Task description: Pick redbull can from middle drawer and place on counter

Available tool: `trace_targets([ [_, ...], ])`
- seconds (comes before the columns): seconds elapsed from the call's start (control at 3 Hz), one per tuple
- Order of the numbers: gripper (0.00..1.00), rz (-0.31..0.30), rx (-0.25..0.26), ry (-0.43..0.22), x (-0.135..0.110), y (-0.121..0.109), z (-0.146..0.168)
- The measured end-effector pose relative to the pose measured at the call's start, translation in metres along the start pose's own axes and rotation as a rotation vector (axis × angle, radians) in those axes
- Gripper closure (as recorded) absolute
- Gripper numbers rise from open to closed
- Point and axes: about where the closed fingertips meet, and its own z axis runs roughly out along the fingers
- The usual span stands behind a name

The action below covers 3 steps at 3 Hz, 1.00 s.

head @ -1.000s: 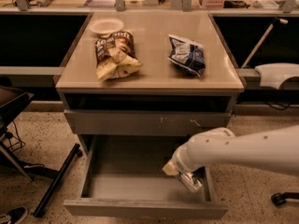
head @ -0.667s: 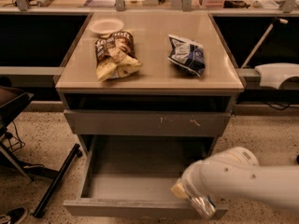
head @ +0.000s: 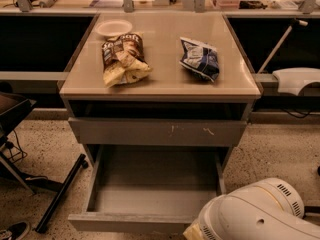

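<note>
From where I stand, mostly the robot's white arm housing [head: 260,214] shows, bulking low at the near right. The claw itself sits beneath it, at the lower edge of what I can see, so I cannot tell whether it is spread or pressed together. A yellowish bit of the claw [head: 192,231] peeks out just beside the front right corner of the middle drawer [head: 130,222]. That drawer is pulled well out, and its grey floor stretches away to the left of the claw's spot and beyond it. The redbull can doesn't show anywhere, neither on the part of the drawer floor I can see nor up top, so I cannot tell where it lies relative to the claw. Above the open drawer, further from the claw, a closed drawer front [head: 157,132] carries pale scratch marks. Above that is the tan tabletop [head: 165,79]. On it, well apart from the claw, lie a brown snack bag [head: 122,59] to the left, a dark-blue snack bag [head: 200,59] to the right and a small pale plate [head: 114,28] at the far left corner, just behind the brown bag.
</note>
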Motion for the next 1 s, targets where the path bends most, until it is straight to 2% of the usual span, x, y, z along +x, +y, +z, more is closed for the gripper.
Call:
trace_targets([
  [0.33, 1.00, -0.017, 0.015, -0.015, -0.022, -0.008, -0.026],
  [0.67, 1.00, -0.072, 0.098, -0.078, -0.075, -0.023, -0.104],
  [1.0, 1.00, -0.166, 0.165, -0.094, -0.147, -0.017, -0.195],
])
